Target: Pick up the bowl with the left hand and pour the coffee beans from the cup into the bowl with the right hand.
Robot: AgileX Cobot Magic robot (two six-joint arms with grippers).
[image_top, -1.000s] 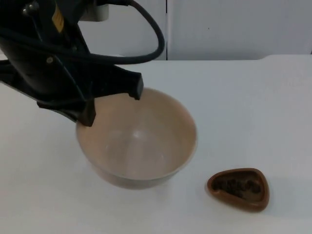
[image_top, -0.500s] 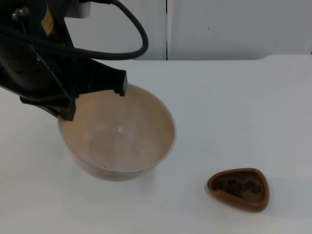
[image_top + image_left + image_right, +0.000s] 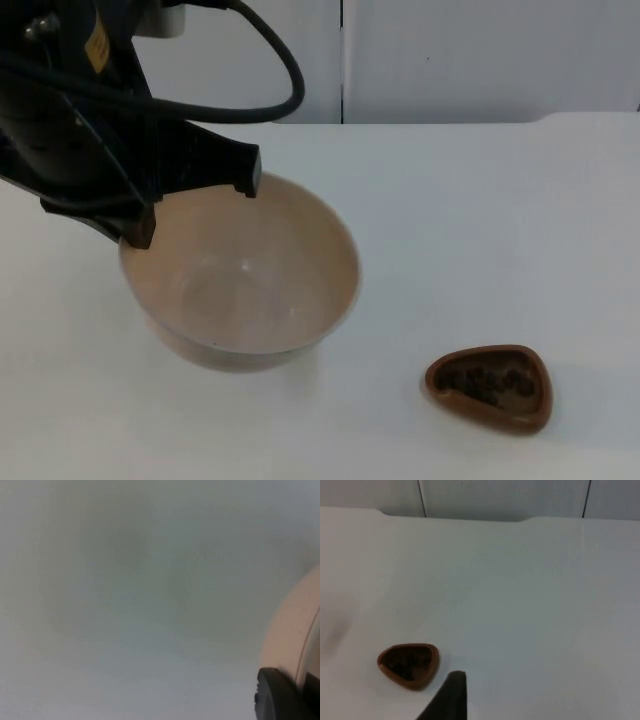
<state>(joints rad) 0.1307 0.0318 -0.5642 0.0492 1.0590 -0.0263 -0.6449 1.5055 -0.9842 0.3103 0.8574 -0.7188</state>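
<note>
Left gripper (image 3: 195, 205): at the left of the table, clamped on the far-left rim of the wide, tan ceramic bowl (image 3: 240, 285), one finger inside the rim and one outside. The bowl sits tilted and appears raised off the white table top (image 3: 480, 200), judging by the soft shadow under it; its inside is bare, with no beans in it. The left wrist view shows the bowl's pale wall (image 3: 287, 635) against a black fingertip (image 3: 277, 695).

Small brown, rounded-triangular cup (image 3: 489, 386): stands on the table near the front, to the right of the bowl and well apart from it, upright, with dark coffee beans (image 3: 487, 383) inside. Nothing is touching it.

Right gripper: is moving, set back from the cup, its camera looking over the cup (image 3: 408, 665) towards the grey partition wall (image 3: 505, 497). One dark fingertip (image 3: 451, 695) is visible; whether the fingers stand wide or narrow cannot be told.

Assessment: the bowl pick-up looks done. Grasping the cup, carrying it over the bowl and pouring all remain.
</note>
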